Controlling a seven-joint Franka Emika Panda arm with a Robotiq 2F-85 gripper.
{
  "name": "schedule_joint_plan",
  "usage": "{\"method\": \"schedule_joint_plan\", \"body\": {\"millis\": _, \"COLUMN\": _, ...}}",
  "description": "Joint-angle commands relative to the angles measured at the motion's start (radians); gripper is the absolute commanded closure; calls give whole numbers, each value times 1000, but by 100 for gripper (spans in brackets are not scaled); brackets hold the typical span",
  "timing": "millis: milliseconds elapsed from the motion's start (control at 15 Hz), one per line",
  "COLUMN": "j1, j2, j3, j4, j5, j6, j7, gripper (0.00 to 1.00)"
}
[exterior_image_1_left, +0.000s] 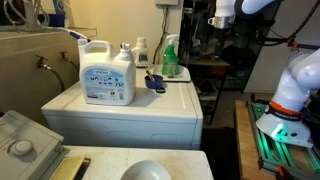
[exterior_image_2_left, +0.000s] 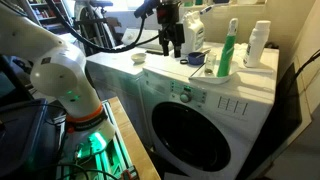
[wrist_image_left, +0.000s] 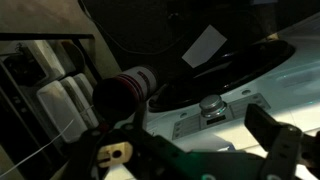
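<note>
My gripper (exterior_image_2_left: 172, 48) hangs open and empty in front of and higher than a white front-loading washing machine (exterior_image_2_left: 200, 120), fingers pointing down. Behind it stands a large white detergent jug (exterior_image_1_left: 108, 75), also seen in an exterior view (exterior_image_2_left: 195, 35). In the wrist view the open fingers (wrist_image_left: 190, 148) frame the washer's control panel and its round knob (wrist_image_left: 210, 105), with nothing between them. A green spray bottle (exterior_image_2_left: 230, 50) and a white bottle (exterior_image_2_left: 260, 45) stand on the washer top to the side, and a small blue object (exterior_image_1_left: 155, 82) lies near the jug.
The arm's base (exterior_image_2_left: 70, 90) stands on a stand with green lights beside the washer. A dark cylinder with a red ring (wrist_image_left: 128, 90) sits close in the wrist view. A second appliance (exterior_image_1_left: 25, 140) flanks the washer.
</note>
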Motion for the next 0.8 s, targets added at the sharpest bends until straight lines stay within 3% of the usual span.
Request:
{"method": "schedule_joint_plan", "body": {"millis": 0, "j1": 18, "j2": 1, "j3": -15, "j4": 2, "j5": -9, "j6": -5, "j7": 8, "gripper": 0}}
{"method": "schedule_joint_plan", "body": {"millis": 200, "j1": 18, "j2": 1, "j3": -15, "j4": 2, "j5": -9, "j6": -5, "j7": 8, "gripper": 0}}
{"method": "schedule_joint_plan", "body": {"millis": 333, "j1": 98, "j2": 2, "j3": -15, "j4": -16, "j5": 85, "j6": -7, "j7": -62, "gripper": 0}}
{"method": "schedule_joint_plan", "body": {"millis": 533, "j1": 224, "j2": 36, "j3": 41, "j4": -24, "j5": 246, "j6": 9, "j7": -65, "gripper": 0}}
{"method": "schedule_joint_plan", "body": {"millis": 733, "j1": 281, "j2": 138, "j3": 135, "j4": 20, "j5": 359, "j6": 149, "j7": 84, "gripper": 0}}
